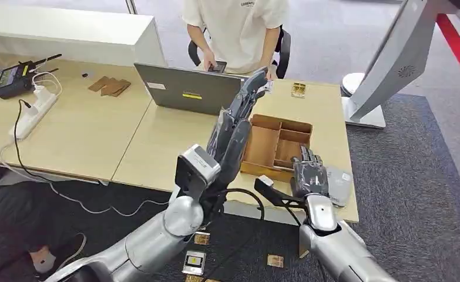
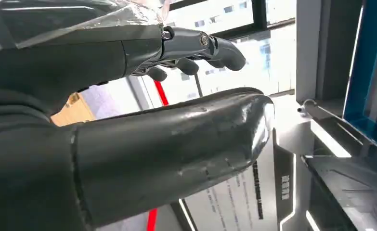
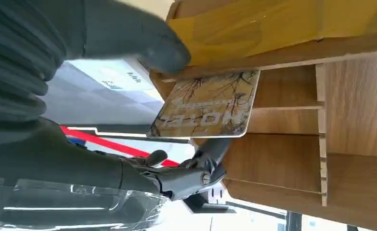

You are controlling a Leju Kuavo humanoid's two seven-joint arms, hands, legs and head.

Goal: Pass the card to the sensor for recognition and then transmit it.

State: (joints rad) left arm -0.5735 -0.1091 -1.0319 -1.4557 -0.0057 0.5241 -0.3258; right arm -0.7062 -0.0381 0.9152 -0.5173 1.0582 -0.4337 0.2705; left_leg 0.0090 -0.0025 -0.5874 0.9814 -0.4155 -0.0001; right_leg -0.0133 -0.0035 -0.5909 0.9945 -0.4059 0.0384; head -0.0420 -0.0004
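Right wrist view: right hand (image 3: 80,91) pinching a hotel key card (image 3: 206,105) just above the wooden compartment tray (image 3: 282,159). Head view: left hand (image 1: 234,126) raised over the desk (image 1: 98,135), fingers extended, holding nothing.

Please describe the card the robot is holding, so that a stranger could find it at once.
Start at the open wooden divided tray on the pale table's right end. The right hand hovers at its near edge, pinching a gold rectangular card with dark branch patterns and large lettering, unlike the plain brown tray compartments.
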